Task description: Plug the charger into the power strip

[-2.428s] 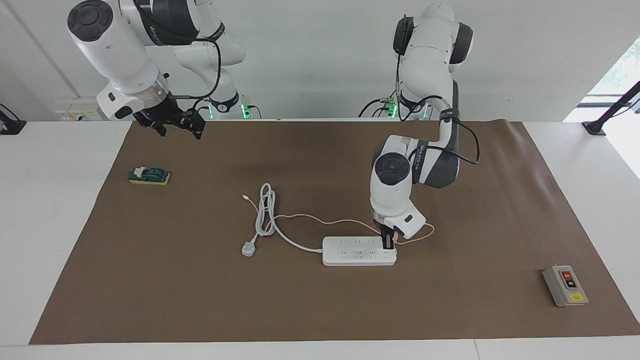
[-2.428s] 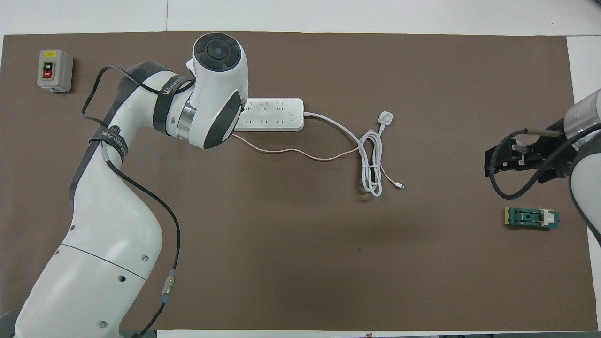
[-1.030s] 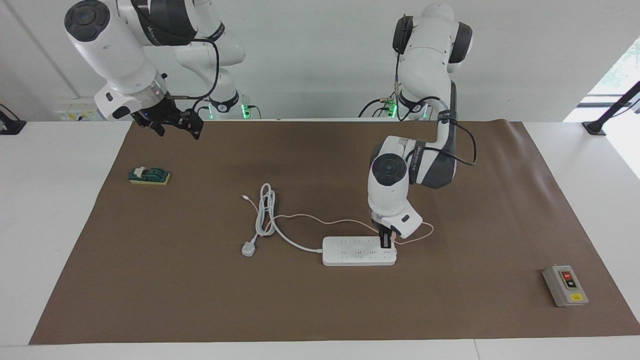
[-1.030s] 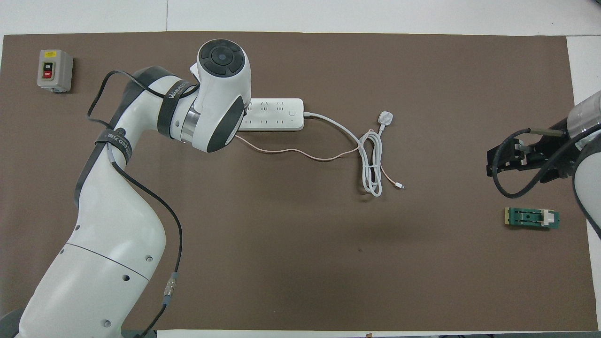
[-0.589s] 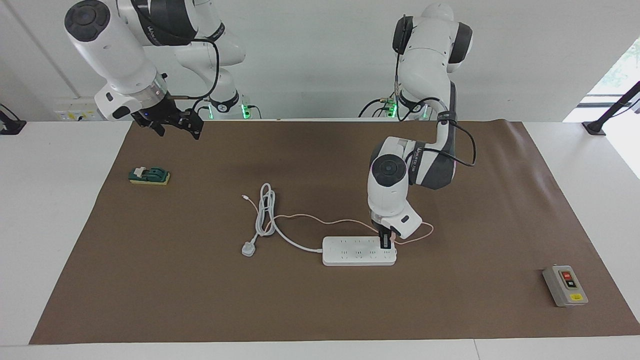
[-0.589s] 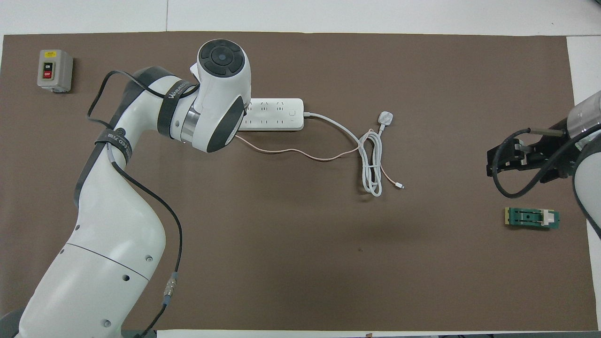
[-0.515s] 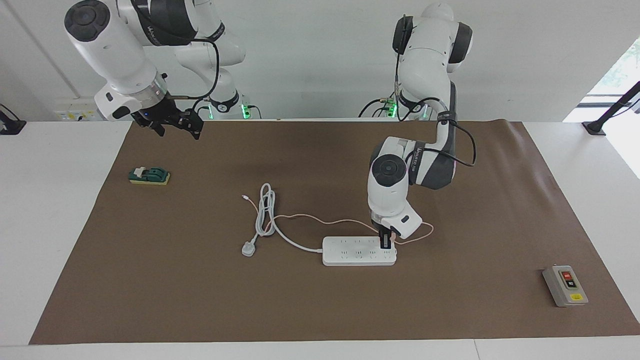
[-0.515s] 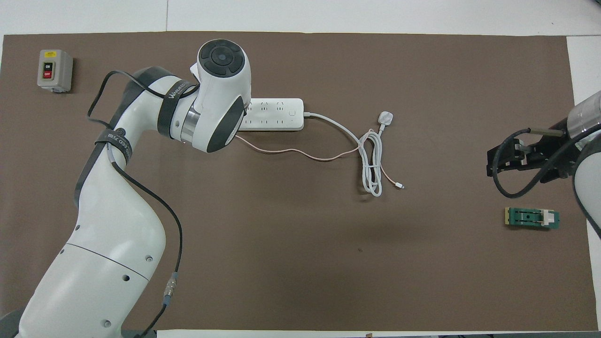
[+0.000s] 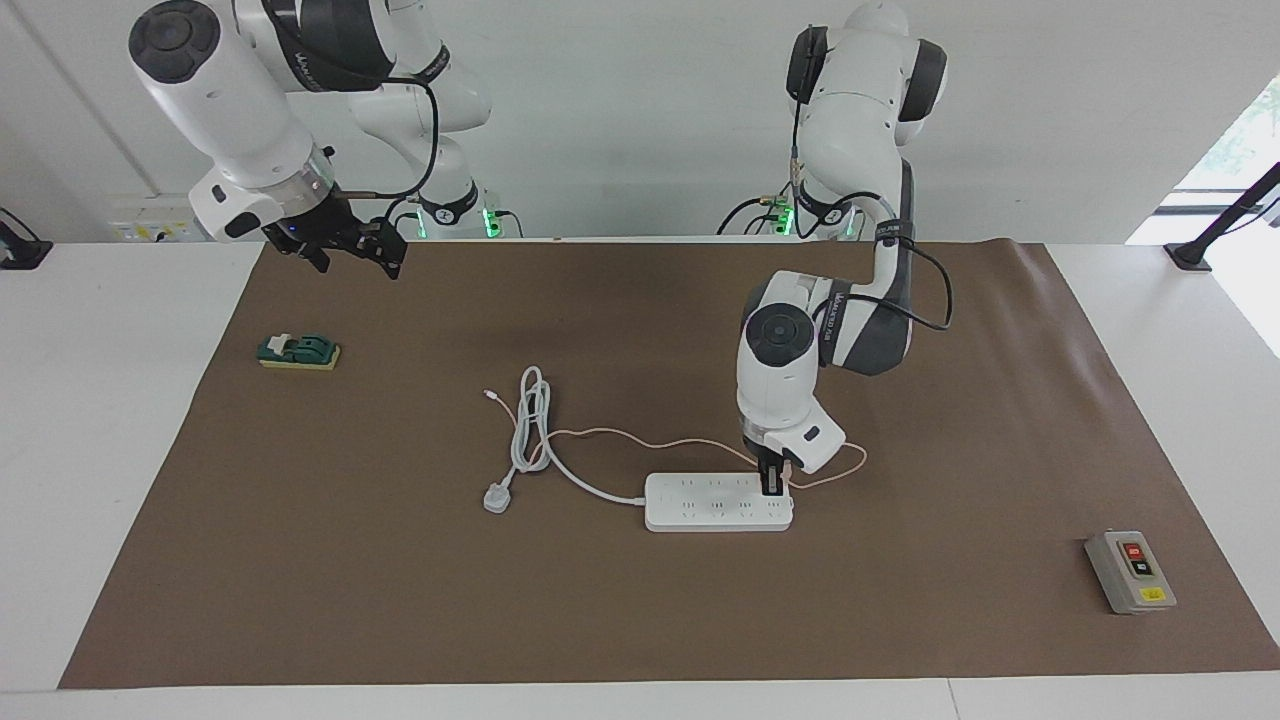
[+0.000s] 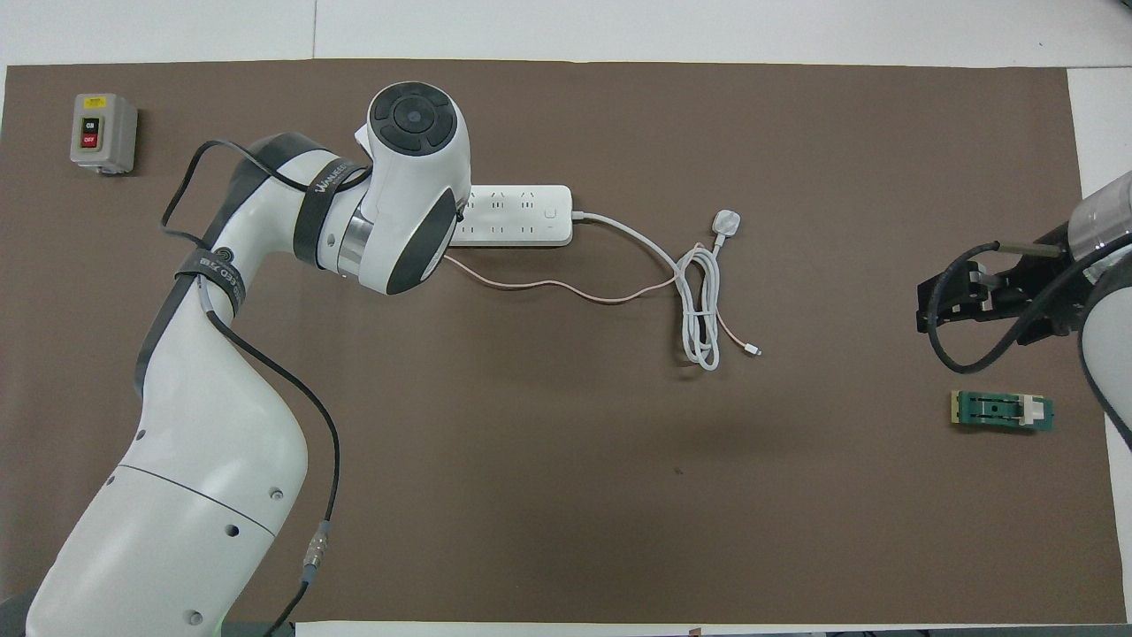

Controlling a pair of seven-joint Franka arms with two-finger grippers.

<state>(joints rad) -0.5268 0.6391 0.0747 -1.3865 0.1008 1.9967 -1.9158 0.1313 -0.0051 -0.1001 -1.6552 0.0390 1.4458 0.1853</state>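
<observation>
Since the task concerns only the strip and the charger, the grey switch box (image 9: 1130, 571), lowest in the facing view at the left arm's end of the counter (image 9: 100, 450), is left alone, well apart from the work.

Just above it in the frame, near the lower middle, the power strip (image 9: 700, 505) is laid flat with its outlets turned up, so that a plug can be pressed straight down into it. Its thick cord is run off to a white plug (image 9: 497, 497) lying loose on the brown mat (image 9: 640, 620).

The left pincer (image 9: 773, 487) is held upright on the strip's end toward the left arm's side, pointing down at an outlet. How far it is parted cannot be told. Of the charger (image 9: 640, 438) only the thin pink cable is seen, and it ends at this pincer. The cube is therefore judged to be held there, at or in a socket, though its seating cannot be confirmed.

Higher in the frame, a green block (image 9: 298, 351) is left untouched. At the upper corner above it, the right pincer (image 9: 355, 255) is kept raised, spread wide and empty, and this arm is judged to be waiting.
</observation>
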